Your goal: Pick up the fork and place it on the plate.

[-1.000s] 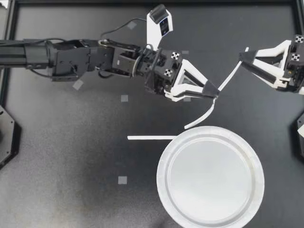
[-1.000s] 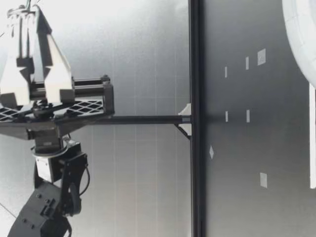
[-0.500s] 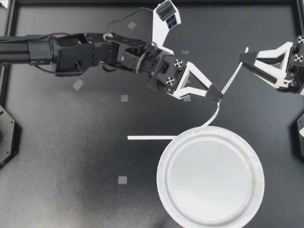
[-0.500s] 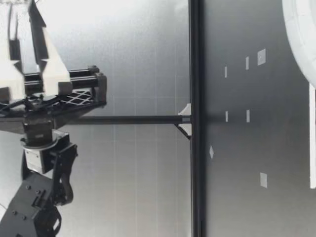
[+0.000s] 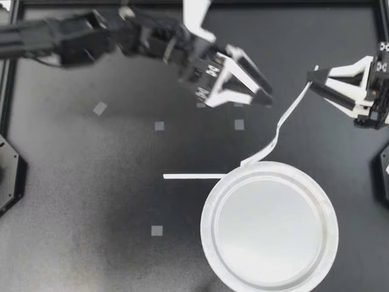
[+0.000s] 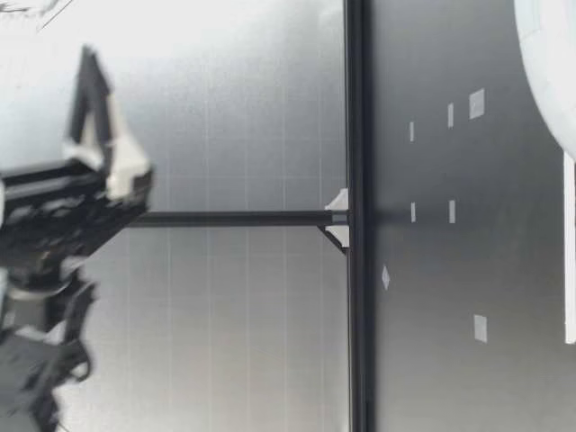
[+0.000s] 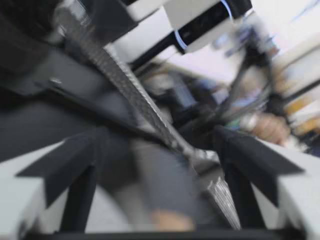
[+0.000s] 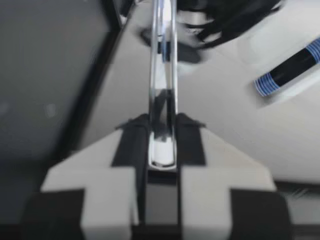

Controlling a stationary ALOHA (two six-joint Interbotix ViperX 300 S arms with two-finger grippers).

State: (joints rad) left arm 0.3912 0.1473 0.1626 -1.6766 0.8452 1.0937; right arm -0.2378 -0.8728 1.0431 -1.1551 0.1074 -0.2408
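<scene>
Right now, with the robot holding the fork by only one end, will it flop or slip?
Probably stiff: held at one end by my right gripper, the fork reaches toward the plate without folding. It looks shiny and smooth in the right wrist view, so it might swivel or slip in that one-end hold.

This is a robotics lab, with a test cell built for 2 arms. The matte black table point(image 5: 91, 182) is edged by a raised black rail point(image 6: 355, 360). Small grey tape squares point(image 5: 158, 126) and a white strip point(image 5: 193, 176) mark spots on its surface. Black-and-white marker tags point(image 5: 213, 69) are fixed to my left gripper point(image 5: 268, 97). In the low view a plain pale panel point(image 6: 252, 108) with a faint grid backs the table.
</scene>
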